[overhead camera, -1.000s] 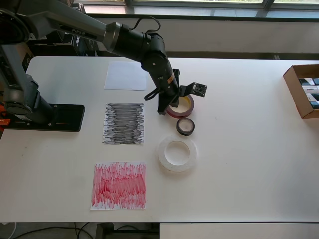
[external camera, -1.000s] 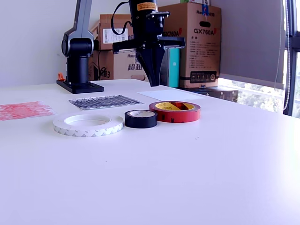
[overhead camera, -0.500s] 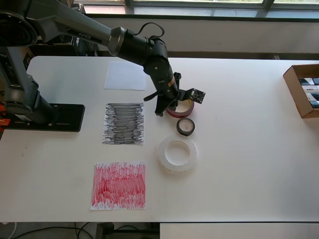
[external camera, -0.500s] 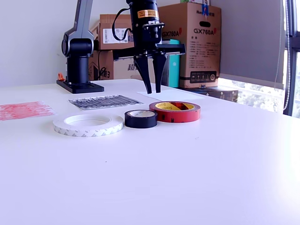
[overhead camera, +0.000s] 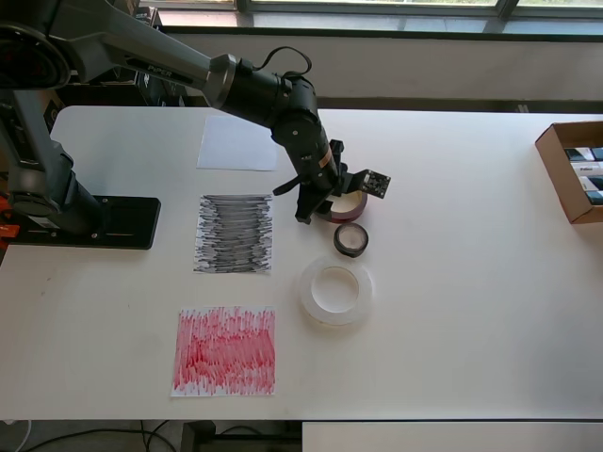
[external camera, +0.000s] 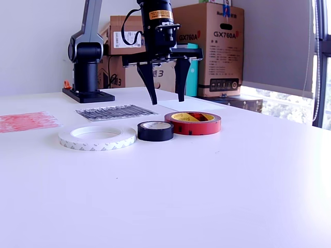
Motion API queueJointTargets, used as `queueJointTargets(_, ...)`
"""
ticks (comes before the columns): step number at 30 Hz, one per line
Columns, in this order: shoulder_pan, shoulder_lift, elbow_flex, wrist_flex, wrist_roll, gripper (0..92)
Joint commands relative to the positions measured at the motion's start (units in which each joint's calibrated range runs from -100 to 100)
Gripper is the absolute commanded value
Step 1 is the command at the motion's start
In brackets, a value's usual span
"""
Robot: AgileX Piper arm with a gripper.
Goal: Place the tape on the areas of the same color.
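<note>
Glossy red tape [external camera: 193, 123], matt black tape [external camera: 155, 131], on a smooth white table [external camera: 217, 175].

tool [external camera: 166, 101] fingers now spread wider

In the exterior view, the large cardboard box [external camera: 220, 49] behind the desk reads "GX760A" in dark print. A smaller box [external camera: 125, 54] to its left carries a white label too small to read and the box under it Chinese characters ending in "3".
</note>
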State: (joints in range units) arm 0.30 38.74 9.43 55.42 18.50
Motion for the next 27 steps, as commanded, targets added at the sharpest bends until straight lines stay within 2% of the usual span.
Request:
queueJointTargets(1, 0.3, 0.8, 0.3, 0.1, -1.5, 68.5)
queueJointTargets(27, -0.6, 3.7, 0.2, -1.9, -0.7, 69.5)
